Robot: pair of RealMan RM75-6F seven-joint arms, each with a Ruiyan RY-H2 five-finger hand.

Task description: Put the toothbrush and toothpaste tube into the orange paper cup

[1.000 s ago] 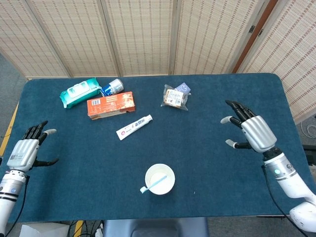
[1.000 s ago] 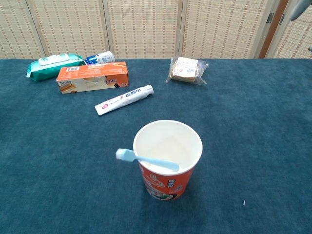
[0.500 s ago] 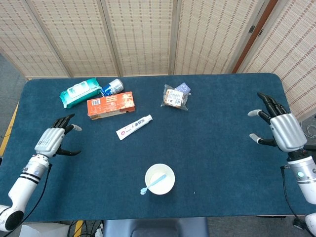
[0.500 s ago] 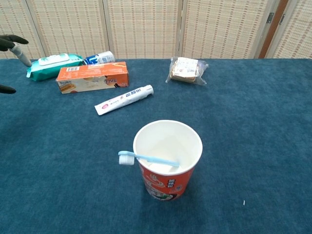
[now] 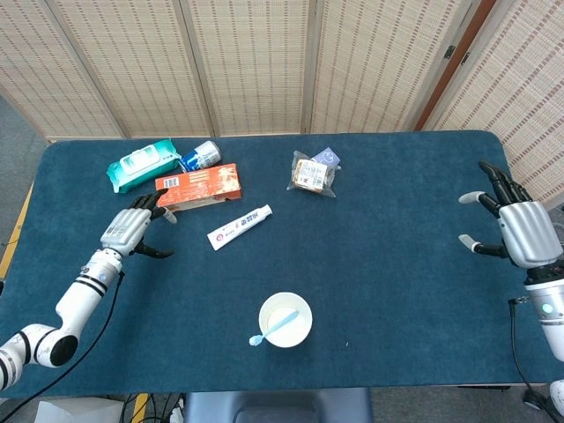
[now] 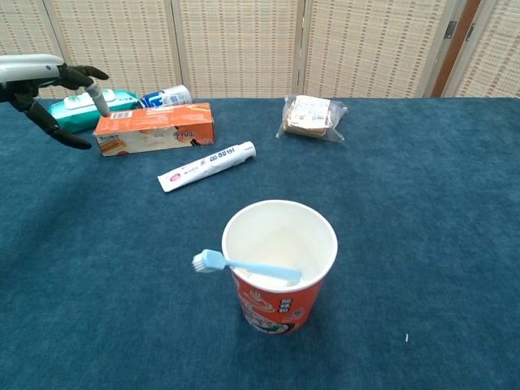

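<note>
The orange paper cup (image 6: 280, 264) (image 5: 285, 319) stands near the table's front middle. A light blue toothbrush (image 6: 244, 266) (image 5: 271, 330) lies across its rim, handle inside, bristle head sticking out to the left. The white toothpaste tube (image 5: 240, 226) (image 6: 206, 166) lies flat on the blue cloth, behind the cup and apart from it. My left hand (image 5: 134, 230) (image 6: 50, 88) hovers open to the left of the tube, fingers spread, holding nothing. My right hand (image 5: 518, 227) is open at the far right edge, seen only in the head view.
An orange box (image 5: 198, 186) (image 6: 154, 127), a green wipes pack (image 5: 141, 164), and a blue-white can (image 5: 202, 153) sit at the back left. A wrapped snack packet (image 5: 313, 174) (image 6: 311, 116) lies at the back middle. Woven screens stand behind the table (image 5: 397, 291).
My left hand has moved right and forward across the table toward the toothpaste tube. My right hand has drawn back to the right edge. The toothbrush head shifted slightly on the cup rim.
</note>
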